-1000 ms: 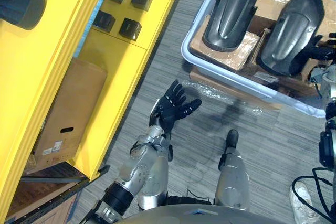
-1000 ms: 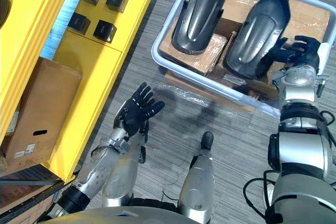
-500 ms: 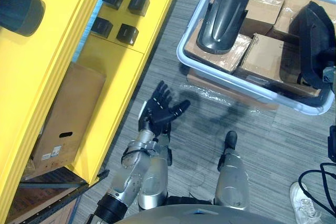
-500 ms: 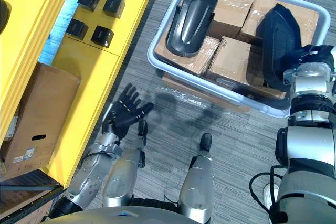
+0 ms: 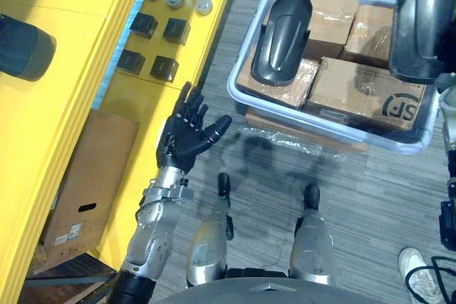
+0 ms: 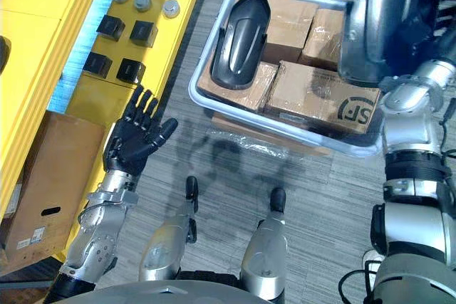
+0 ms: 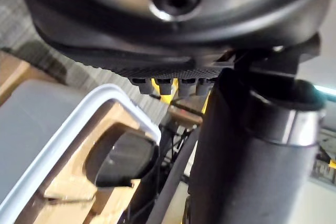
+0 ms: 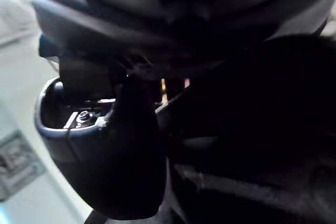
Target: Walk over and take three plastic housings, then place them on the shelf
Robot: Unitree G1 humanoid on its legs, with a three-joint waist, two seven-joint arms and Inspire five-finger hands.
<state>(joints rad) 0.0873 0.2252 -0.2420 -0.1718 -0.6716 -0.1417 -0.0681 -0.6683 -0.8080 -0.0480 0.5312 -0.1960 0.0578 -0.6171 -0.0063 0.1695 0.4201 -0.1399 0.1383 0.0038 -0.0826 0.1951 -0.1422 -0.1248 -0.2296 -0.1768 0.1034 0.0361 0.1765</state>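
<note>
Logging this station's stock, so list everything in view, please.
lifted housing: one, dark, above the bin's right end
housing in the bin: one, dark, on the boxes
bin: one, white, right of the shelf
cardboard boxes: several, brown, in the bin
shelf: one, yellow, left
black blocks: four, on the shelf
grey caps: several, on the shelf
carton: one, brown, under the shelf
left hand: dark, open, beside the shelf
right hand: dark, gripping the lifted housing
</note>
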